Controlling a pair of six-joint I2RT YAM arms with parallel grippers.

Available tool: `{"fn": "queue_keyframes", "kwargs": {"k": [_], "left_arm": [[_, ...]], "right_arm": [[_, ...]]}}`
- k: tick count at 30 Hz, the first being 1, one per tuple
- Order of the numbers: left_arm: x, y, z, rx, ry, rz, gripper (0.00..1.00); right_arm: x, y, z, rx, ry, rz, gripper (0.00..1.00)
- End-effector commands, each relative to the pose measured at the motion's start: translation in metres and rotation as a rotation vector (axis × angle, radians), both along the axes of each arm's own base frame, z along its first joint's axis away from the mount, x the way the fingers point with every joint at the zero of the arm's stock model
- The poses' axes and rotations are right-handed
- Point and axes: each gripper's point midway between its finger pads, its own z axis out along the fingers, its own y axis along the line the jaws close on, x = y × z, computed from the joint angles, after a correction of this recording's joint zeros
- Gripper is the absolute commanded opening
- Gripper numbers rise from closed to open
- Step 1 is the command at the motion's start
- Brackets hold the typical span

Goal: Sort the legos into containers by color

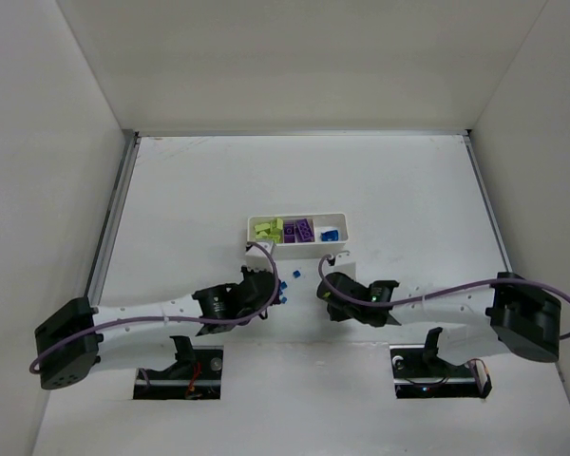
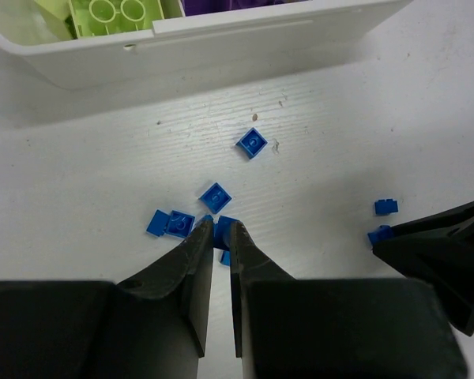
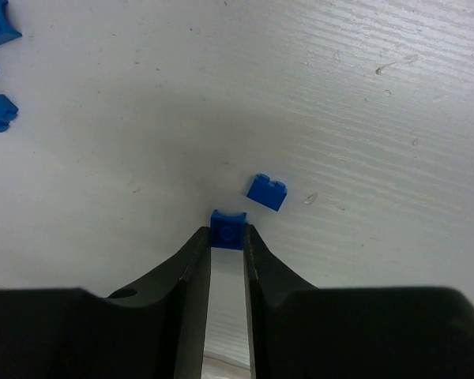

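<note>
The left pincer [image 2: 222, 237] grips one blue lego [image 2: 226, 223], right pincer [image 3: 227, 241] grips another blue lego [image 3: 228, 227]; white tray [image 1: 299, 247] lies lengthwise left-to-right.

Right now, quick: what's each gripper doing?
Left gripper: closed on a blue lego.
Right gripper: closed on a second blue lego.

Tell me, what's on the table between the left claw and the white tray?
Two loose blue bricks on otherwise bare table, between the left gripper and the tray. The left wrist view shows it.
</note>
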Motion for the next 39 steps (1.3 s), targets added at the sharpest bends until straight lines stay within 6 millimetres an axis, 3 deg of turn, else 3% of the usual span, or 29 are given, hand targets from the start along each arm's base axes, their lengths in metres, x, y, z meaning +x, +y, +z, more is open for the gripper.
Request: {"fn": "queue_keyframes", "kwargs": {"k": [1, 6, 14, 18, 22, 28, 32, 33, 39], "left_arm": [[0.004, -0.011, 0.024, -0.066, -0.018, -0.014, 0.08], [0.014, -0.023, 0.048, -0.123, -0.059, -0.016, 0.08], [0.061, -0.078, 0.093, -0.215, -0.148, -0.065, 0.08], [0.093, -0.109, 0.097, -0.201, -0.178, -0.076, 0.08], [0.125, -0.124, 0.084, -0.147, -0.185, -0.056, 0.09], [0.154, -0.136, 0.062, -0.116, -0.154, -0.043, 0.12], [0.158, -0.137, 0.066, -0.130, -0.158, -0.039, 0.23], [0.158, -0.126, 0.076, -0.146, -0.170, -0.022, 0.29], [0.139, -0.094, 0.079, -0.159, -0.166, 0.004, 0.32]], "right_arm": [[0.005, 0.015, 0.019, 0.059, -0.036, 0.001, 0.23], [0.011, 0.016, 0.050, 0.165, -0.096, -0.012, 0.23], [0.043, -0.013, 0.080, 0.244, -0.204, -0.144, 0.22], [0.056, -0.020, 0.093, 0.295, -0.249, -0.189, 0.22], [0.067, -0.021, 0.100, 0.317, -0.277, -0.200, 0.22], [0.082, -0.023, 0.107, 0.321, -0.310, -0.212, 0.23], [0.092, -0.026, 0.106, 0.313, -0.321, -0.226, 0.23], [0.104, -0.026, 0.109, 0.315, -0.338, -0.234, 0.23], [0.131, -0.014, 0.119, 0.305, -0.369, -0.230, 0.23]]}}
